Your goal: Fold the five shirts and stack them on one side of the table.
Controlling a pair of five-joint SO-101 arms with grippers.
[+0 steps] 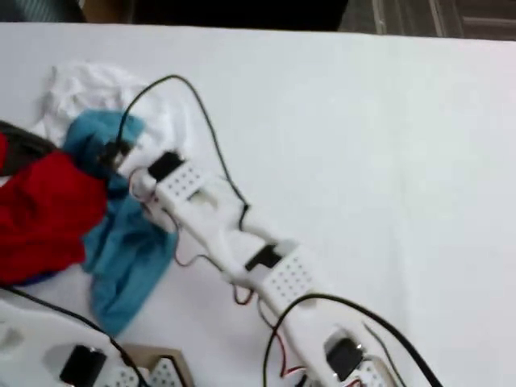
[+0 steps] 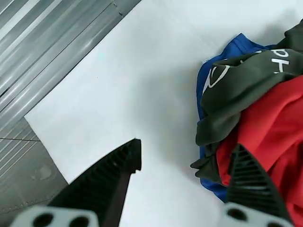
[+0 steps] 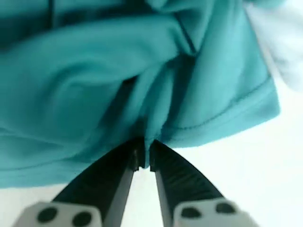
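A crumpled pile of shirts lies at the table's left side. The teal shirt (image 1: 129,250) spreads toward the front, the red shirt (image 1: 44,214) lies left of it, and the white shirt (image 1: 89,93) sits behind. My right gripper (image 3: 143,153) is shut on a fold of the teal shirt (image 3: 118,71) at its hem, seen in the high view at the pile's middle (image 1: 115,153). My left gripper (image 2: 188,151) hangs open above the table beside the dark shirt (image 2: 236,90), the red shirt (image 2: 274,123) and a blue shirt (image 2: 222,56) under them.
The white table (image 1: 363,145) stretches bare to the right of the pile. A black cable (image 1: 201,121) loops over the right arm. The left arm's base (image 1: 81,363) sits at the front left corner. A ribbed grey floor (image 2: 42,52) lies past the table edge.
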